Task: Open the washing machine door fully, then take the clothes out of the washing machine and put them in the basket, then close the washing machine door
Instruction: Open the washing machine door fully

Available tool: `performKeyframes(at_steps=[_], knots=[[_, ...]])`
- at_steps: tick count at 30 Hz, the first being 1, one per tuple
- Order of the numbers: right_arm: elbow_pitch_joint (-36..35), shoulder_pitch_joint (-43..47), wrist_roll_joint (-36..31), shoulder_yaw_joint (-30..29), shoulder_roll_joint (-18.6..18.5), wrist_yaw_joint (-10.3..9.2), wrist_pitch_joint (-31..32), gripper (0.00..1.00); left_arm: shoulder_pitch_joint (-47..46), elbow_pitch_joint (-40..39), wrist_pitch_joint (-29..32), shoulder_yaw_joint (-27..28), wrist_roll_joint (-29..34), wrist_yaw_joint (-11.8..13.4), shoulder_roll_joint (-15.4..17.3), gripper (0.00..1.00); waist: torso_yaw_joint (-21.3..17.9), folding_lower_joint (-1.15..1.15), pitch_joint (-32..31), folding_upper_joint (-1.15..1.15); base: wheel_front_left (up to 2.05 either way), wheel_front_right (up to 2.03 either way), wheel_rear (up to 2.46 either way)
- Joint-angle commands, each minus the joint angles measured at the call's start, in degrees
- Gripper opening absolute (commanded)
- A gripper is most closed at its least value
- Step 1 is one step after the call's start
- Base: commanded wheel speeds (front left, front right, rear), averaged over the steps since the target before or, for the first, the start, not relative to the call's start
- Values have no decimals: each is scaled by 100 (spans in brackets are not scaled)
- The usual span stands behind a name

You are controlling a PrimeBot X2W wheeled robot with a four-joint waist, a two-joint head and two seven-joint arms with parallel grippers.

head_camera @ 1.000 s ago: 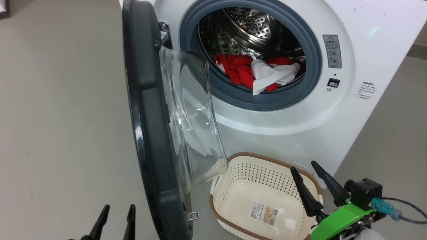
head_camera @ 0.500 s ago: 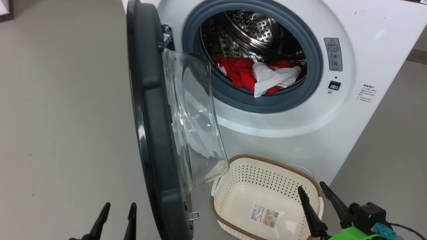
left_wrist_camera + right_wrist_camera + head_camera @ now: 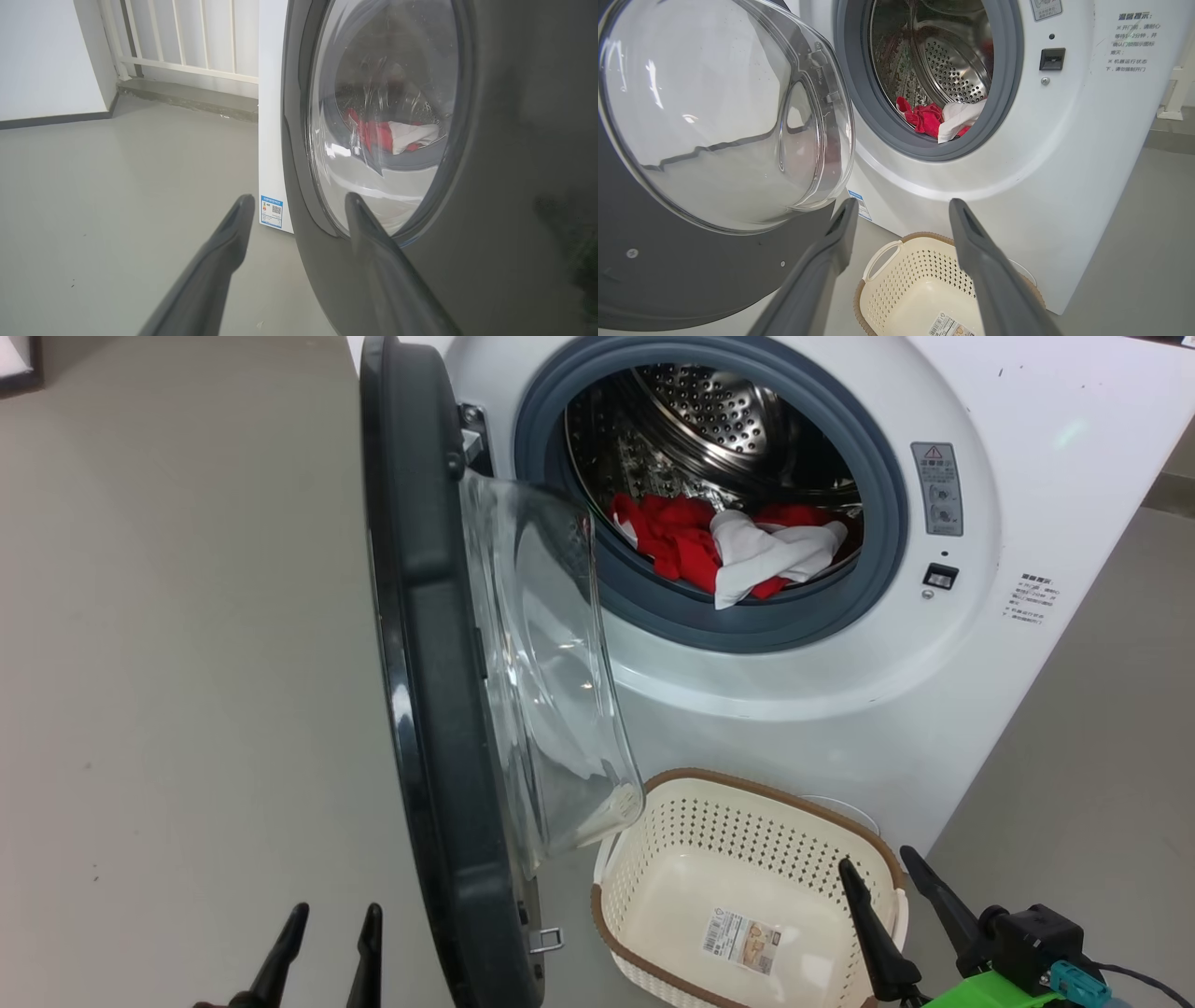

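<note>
- white railing [image 3: 187, 32] with upright bars at the back, in the left wrist view. Using that as my reference
- grey concrete kerb [image 3: 187, 95] right under the railing, running along its foot
- plain white wall [image 3: 42, 56] just left of the railing, meets it at the corner
- dark skirting strip [image 3: 51, 120] along that wall's foot, heading away from the railing
- smooth grey floor [image 3: 117, 186] spread out in front of the railing, a few specks on it
- white post foot [image 3: 1172, 100] on a raised strip, can't tell if it's part of the railing
- dark-framed thing [image 3: 14, 364], cut off by the picture edge, can't place it from the railing
</note>
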Motion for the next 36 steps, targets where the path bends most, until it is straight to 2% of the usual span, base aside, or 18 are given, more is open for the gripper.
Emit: performKeyframes(at_steps=[1,2,3,4,5,12,18,23,24,25,26,28,31,33,36], knots=[[-118,-70,-58,99,-24,36,-52,100,-94,-158,-70,193,29,-31,36,100,8,0,4,0,0,0,0],[-115,-71,-59,96,-23,36,-52,100,-103,-178,-70,213,29,-32,36,100,11,0,3,0,0,0,0],[-113,-72,-61,92,-22,36,-52,100,-109,-203,-70,244,-13,-32,36,93,13,0,3,0,0,0,0],[-113,-72,-64,90,-20,36,-52,100,-112,-209,-70,259,-32,-32,36,26,15,0,2,0,0,0,0],[-112,-71,-65,88,-18,36,-52,100,-129,-240,-70,270,-36,-32,36,0,19,0,-1,0,0,0,0],[-96,-57,-57,78,-3,36,-52,100,-390,-855,-70,569,-330,-32,36,0,45,0,-23,0,0,0,0],[-113,-77,-52,70,0,36,-52,100,-731,-2322,-70,536,-508,-8,36,0,70,0,-13,0,0,0,0],[-123,-98,-44,85,3,36,-52,100,-729,-3269,-70,-149,-497,6,36,0,66,0,-1,0,0,0,0],[-123,-98,-44,85,3,36,-52,100,-729,-3269,-70,-149,-497,6,36,0,66,0,-1,0,0,0,0],[-125,-112,-43,94,6,36,-52,100,-627,-3417,-70,-556,-390,3,36,0,55,0,3,0,0,0,0],[-125,-112,-43,94,6,36,-52,100,-627,-3417,-70,-556,-390,3,36,0,55,0,3,0,0,0,0],[-126,-122,-42,109,8,36,-52,100,-497,-3470,-70,-989,-410,4,36,0,44,0,12,0,0,0,0],[-124,-146,-44,131,12,36,-52,100,-182,-3100,-70,-1813,-486,0,36,0,37,0,41,0,0,0,0],[-118,-154,-44,143,14,36,-52,100,-113,-2932,-70,-1974,-485,-1,36,0,30,0,50,0,0,0,0],[-102,-201,-34,171,24,36,-52,100,54,-2241,-70,-2340,-695,50,36,0,4,0,84,0,0,0,0]])
